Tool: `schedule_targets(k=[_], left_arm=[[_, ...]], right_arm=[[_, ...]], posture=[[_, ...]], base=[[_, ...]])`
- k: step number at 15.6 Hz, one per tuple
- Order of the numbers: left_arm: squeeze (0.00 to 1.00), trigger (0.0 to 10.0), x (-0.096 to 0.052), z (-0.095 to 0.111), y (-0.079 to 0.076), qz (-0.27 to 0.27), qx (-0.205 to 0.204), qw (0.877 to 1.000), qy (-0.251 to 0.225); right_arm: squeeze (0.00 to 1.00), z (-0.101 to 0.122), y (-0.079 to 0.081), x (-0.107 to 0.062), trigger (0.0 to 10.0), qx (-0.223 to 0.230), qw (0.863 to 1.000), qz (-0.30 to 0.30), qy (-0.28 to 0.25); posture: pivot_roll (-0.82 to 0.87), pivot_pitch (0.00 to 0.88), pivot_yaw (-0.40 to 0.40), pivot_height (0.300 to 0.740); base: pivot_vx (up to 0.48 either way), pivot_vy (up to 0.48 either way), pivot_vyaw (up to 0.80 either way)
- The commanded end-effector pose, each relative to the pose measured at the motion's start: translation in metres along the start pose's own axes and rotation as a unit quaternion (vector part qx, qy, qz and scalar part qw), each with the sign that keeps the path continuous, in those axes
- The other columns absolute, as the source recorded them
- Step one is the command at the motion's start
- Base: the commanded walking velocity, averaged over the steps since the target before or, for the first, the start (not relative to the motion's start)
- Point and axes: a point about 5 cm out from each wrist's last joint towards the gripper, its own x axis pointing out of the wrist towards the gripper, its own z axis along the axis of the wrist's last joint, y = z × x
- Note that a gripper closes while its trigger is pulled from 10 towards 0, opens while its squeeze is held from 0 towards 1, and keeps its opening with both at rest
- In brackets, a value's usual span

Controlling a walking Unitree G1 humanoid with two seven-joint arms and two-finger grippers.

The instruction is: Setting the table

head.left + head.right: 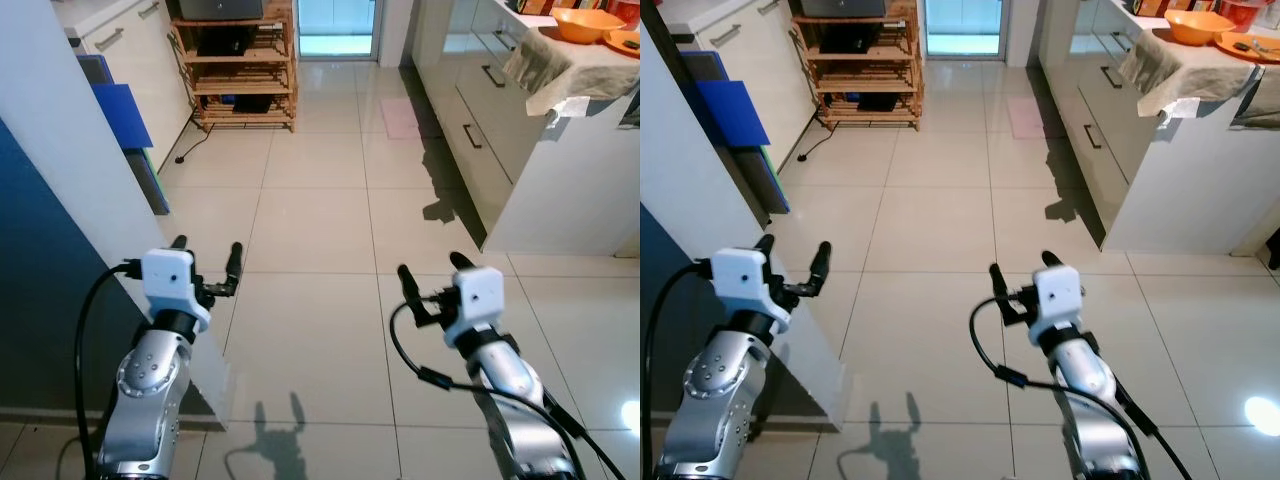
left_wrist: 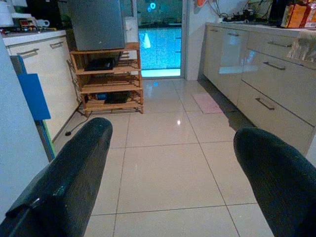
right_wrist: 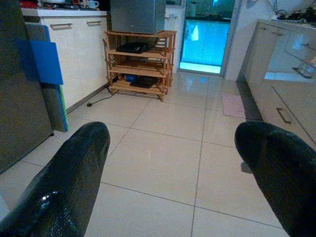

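1. A kitchen with a pale tiled floor (image 1: 320, 230); a wooden shelf rack (image 1: 243, 70) stands at the far end beside a glass door (image 1: 336, 25)
2. White cabinets with drawer handles (image 1: 470, 110) run along the right side; a cloth (image 1: 545, 65) hangs over the counter's edge
3. An orange bowl (image 1: 587, 22) sits on that counter at the far right, with an orange plate (image 1: 624, 41) just beside it, well apart from both arms
4. Blue boards (image 1: 125, 115) lean by the left-hand cabinet
5. The left gripper (image 1: 207, 258) is held above the floor, its two black fingers (image 2: 74, 177) spread apart with nothing between them
6. The right gripper (image 1: 432, 272) is raised likewise over the tiles, fingers (image 3: 69, 182) apart and holding nothing
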Motion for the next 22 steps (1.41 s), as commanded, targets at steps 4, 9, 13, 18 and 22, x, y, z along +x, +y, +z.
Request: schedule_targets(k=[4,9,13,18,22], left_arm=[[0.0,10.0,0.005,0.001,-0.003,0.001,0.005,1.0,0.006],[0.0,10.0,0.012,0.004,-0.005,0.001,0.014,1.0,0.002],[0.0,10.0,0.014,0.005,-0.006,0.005,0.017,1.0,0.001],[0.0,10.0,0.012,0.005,-0.011,-0.013,0.011,1.0,0.003],[0.0,10.0,0.015,0.006,-0.014,-0.022,0.013,1.0,0.002]], right_arm=[[0.0,-0.003,0.005,0.004,10.0,0.002,1.0,0.009,0.004],[0.0,-0.003,0.006,0.007,10.0,-0.001,1.0,0.009,0.005],[0.0,-0.002,0.009,0.01,10.0,-0.004,1.0,0.015,0.003],[0.0,-0.003,0.01,0.01,10.0,-0.006,1.0,0.021,0.006],[0.0,-0.002,0.008,0.012,10.0,-0.011,1.0,0.021,0.006]], posture=[[-0.04,0.0,0.042,0.74],[-0.03,0.0,0.039,0.74],[-0.02,0.0,0.035,0.74],[-0.02,0.0,0.032,0.74],[-0.03,0.0,0.033,0.74]], base=[[0.0,-0.476,0.0],[0.0,-0.48,0.0],[0.0,-0.48,0.0],[0.096,0.0,0.0],[0.48,0.0,0.0]])
